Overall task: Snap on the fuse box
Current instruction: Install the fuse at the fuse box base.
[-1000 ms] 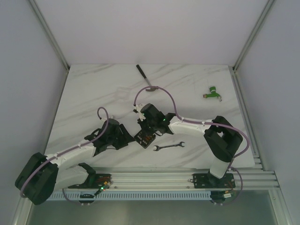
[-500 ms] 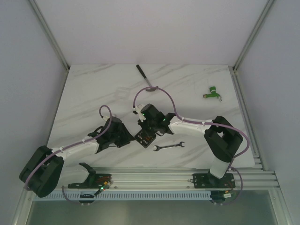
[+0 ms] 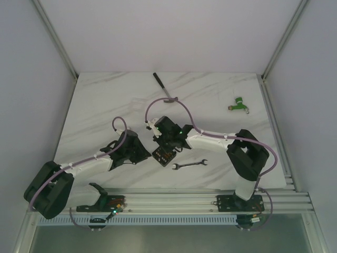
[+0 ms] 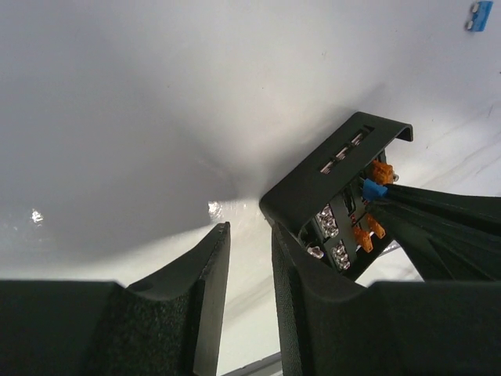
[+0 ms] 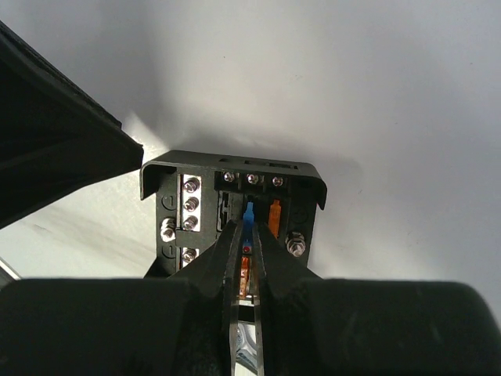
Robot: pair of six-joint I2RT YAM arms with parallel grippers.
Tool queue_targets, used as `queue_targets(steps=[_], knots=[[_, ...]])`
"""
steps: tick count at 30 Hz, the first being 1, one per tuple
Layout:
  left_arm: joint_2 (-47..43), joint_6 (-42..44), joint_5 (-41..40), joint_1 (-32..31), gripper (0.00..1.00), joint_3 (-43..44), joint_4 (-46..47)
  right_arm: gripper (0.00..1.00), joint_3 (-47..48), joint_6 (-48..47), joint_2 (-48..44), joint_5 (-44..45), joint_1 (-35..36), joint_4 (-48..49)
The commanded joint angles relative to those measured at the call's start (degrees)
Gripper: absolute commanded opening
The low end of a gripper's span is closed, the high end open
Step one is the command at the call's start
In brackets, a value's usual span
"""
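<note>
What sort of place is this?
Probably a robotics lab bench: two robot arms bolted to a metal rail, a marbled table boxed in by plain walls, a fuse box and wrench laid out.

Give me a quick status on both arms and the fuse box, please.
Right fingers shut on blue fuse inside fuse box. Left fingers narrowly open, empty, close beside it. Wrench nearby, not blocking.
</note>
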Motion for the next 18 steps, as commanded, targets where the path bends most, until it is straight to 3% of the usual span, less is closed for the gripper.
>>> queue_targets(steps=[1,18], knots=[[0.6,1.0,-1.6,-0.2,0.37,1.4,0.7,0.0,3.8,-2.4,2.7,0.3,0.2,-7.1],[1.5,0.4,-1.4,-0.1,0.43,-0.1,3.3,0.0,11.2,-1.6,14.0,3.0,1.3,-18.9]])
